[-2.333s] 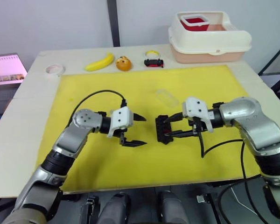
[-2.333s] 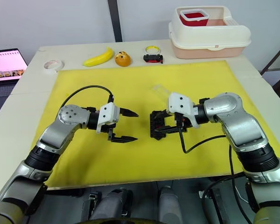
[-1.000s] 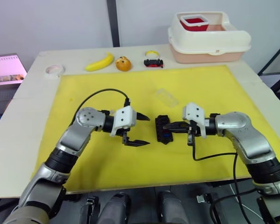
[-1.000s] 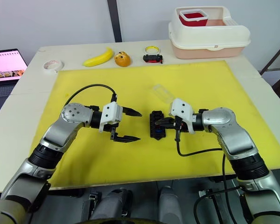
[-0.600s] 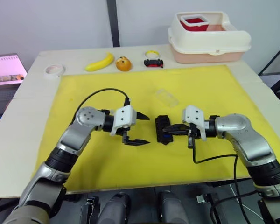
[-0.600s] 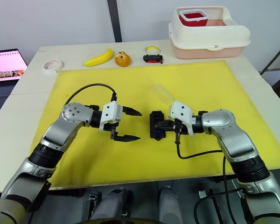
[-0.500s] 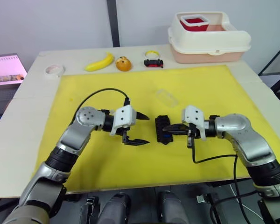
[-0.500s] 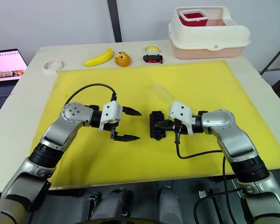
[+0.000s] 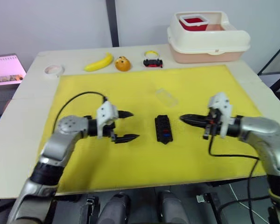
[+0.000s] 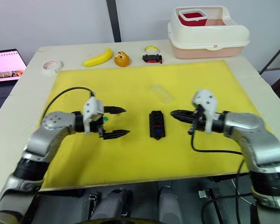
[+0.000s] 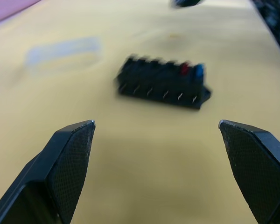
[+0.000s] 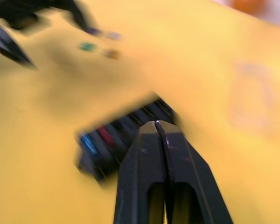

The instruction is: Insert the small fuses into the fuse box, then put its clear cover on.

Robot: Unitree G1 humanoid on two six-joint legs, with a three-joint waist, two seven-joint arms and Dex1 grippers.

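A: layout, big to small?

B: tabletop (image 10: 23, 135) carries a yellow mat (image 10: 214, 88) over most of it. Cream lidded bin (image 10: 209, 35) at the far right corner. Banana (image 10: 98, 59), an orange (image 10: 122, 59) and a yellow ring on a black-red piece (image 10: 152, 54) along the far edge, white tape roll (image 10: 51, 66) towards the far left corner

A: tools?

B: left tool (image 10: 115, 122) spread wide, holding nothing, above the mat left of centre. Right tool (image 10: 176, 114) closed tight, tips meeting, nothing visible between them, right of centre. Both point at the middle

A: task parts?

B: fuse box (image 10: 156, 124) flat at mat centre, between the two tools, touching neither. Red and blue fuses (image 11: 190, 70) seated at the end nearer the front edge. Clear cover (image 10: 162, 93) flat on the mat, farther back and slightly right of the box, apart from it. Loose fuses (image 12: 100, 44) lie on the mat by the left tool: green, brownish, purple and grey, all blurred
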